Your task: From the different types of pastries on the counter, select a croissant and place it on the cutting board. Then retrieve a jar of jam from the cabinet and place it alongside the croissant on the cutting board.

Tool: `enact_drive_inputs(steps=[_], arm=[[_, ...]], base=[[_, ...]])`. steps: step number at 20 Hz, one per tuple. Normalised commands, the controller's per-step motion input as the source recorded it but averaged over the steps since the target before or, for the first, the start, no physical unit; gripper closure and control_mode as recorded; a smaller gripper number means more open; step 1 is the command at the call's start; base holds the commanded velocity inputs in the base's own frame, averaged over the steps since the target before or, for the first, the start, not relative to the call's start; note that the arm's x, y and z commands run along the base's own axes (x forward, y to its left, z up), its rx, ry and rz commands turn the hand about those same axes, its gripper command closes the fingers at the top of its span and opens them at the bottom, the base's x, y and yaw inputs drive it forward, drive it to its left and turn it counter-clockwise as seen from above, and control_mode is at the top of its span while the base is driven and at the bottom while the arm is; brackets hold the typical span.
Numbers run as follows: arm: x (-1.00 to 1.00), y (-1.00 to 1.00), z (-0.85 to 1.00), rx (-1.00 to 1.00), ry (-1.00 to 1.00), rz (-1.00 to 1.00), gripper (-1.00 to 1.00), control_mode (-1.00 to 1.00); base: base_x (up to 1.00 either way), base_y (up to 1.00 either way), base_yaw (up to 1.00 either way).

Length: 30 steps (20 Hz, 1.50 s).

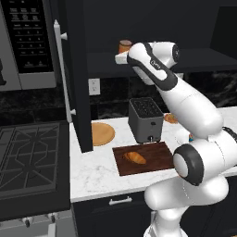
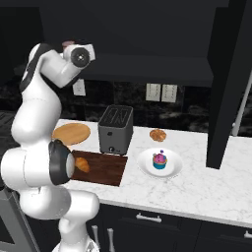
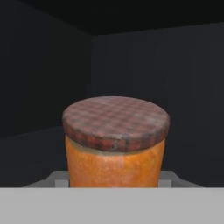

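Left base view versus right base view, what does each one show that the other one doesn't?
Left alone: the grey microwave, black stove grates, and the orange jam jar on the cabinet shelf. Right alone: the full view of the pink-frosted cupcake on its white plate. Both: the golden-brown croissant on the dark reddish-brown cutting board, the grey toaster, the round orange wooden plate.

Croissant (image 2: 81, 164) on cutting board (image 2: 104, 168); cupcake (image 2: 159, 160) on white plate (image 2: 172, 168); toaster (image 2: 115, 129) behind board.

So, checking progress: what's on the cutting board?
The croissant lies on the cutting board, near its left end. The arm covers the board's right corner in the left base view, so that part can't be seen there.
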Motion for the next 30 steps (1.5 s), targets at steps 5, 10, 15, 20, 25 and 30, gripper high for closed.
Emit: enact_drive_inputs(steps=[5,10,15,20,25,30], arm=[[-0.8,-0.32,0.64,0.05,-0.03,0.01,1.0,-1.0],[-0.43,-0.18,0.93,0.0,0.27,0.03,1.0,-1.0],[-0.66,-0.38,0.29,0.0,0.15,0.0,1.0,-1.0],[-1.0,-0.37,-0.49,0.0,-0.12,0.02,1.0,-1.0],[-1.0,-0.24,-0.72,0.01,-0.36,0.05,1.0,-1.0],[-0.84,-0.02,-0.22,0.0,-0.03,0.08,1.0,-1.0]], base=[[0.0,0.0,0.0],[0.0,0.0,0.0],[0.0,0.0,0.0],[0.0,0.0,0.0],[0.0,0.0,0.0],[0.0,0.0,0.0]])
